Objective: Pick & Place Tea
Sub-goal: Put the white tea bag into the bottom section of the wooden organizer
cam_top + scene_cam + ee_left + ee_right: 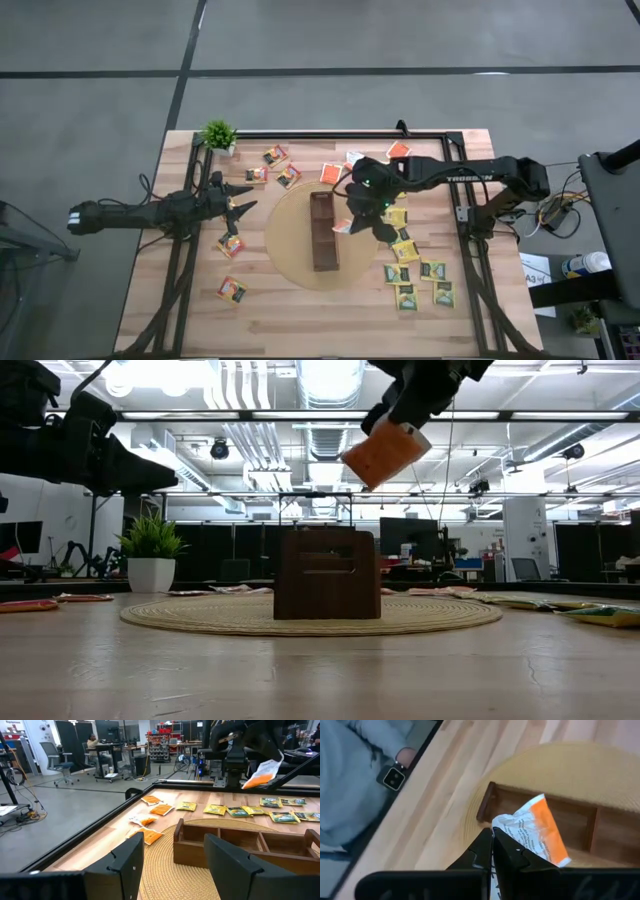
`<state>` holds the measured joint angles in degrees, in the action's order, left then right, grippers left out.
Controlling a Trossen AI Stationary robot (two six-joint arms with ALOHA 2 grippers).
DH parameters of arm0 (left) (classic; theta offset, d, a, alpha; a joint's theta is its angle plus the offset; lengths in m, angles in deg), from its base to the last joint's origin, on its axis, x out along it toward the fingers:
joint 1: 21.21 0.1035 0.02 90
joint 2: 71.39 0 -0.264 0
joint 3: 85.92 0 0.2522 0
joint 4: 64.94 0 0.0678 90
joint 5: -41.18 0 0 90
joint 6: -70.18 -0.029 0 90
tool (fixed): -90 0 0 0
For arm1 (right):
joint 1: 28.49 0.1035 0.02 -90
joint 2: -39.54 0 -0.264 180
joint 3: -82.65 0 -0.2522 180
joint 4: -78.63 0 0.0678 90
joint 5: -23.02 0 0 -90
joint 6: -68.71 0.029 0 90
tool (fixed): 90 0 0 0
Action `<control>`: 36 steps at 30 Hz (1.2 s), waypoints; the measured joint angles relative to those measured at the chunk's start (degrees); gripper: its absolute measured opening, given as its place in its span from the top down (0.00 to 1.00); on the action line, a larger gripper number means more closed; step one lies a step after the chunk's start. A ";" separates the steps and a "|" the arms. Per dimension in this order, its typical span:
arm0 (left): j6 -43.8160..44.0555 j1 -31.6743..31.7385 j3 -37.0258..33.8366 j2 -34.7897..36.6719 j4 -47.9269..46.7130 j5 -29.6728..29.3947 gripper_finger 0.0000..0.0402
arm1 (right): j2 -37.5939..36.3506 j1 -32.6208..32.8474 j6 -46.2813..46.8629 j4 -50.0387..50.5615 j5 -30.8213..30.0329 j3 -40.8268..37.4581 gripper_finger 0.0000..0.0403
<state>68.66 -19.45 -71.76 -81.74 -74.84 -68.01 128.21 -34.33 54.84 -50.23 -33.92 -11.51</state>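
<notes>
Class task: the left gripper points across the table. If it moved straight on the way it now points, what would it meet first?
Probably the near wall of the long brown box on the woven mat: the open left gripper aims at it, though depth is uncertain.

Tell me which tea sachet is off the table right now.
The orange-and-white sachet pinched in the right hand, held in the air above the brown box on the round mat. Every other sachet lies flat on the table.
</notes>
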 joint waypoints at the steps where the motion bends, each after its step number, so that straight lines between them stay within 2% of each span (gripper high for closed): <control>1: 0.00 0.00 -0.02 0.00 0.00 0.00 0.50 | 0.23 0.23 -1.49 0.00 0.00 0.42 0.98; 7: 0.00 0.00 -0.01 0.00 0.00 -0.01 0.50 | 2.57 0.68 -9.24 4.06 -0.02 3.13 0.98; 15: 0.02 -0.02 -0.02 0.02 0.00 0.00 0.50 | 9.10 0.83 7.27 3.88 1.19 8.14 0.98; 21: 0.00 -0.02 -0.01 0.02 0.00 -0.01 0.50 | 14.92 1.13 15.14 4.02 12.99 11.56 0.98; 36: 0.00 -0.07 0.00 0.04 0.00 0.00 0.50 | 21.64 1.33 16.90 2.98 13.25 14.00 0.98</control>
<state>68.66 -19.51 -71.76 -81.70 -74.84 -68.00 149.85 -33.00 71.75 -47.26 -20.67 2.49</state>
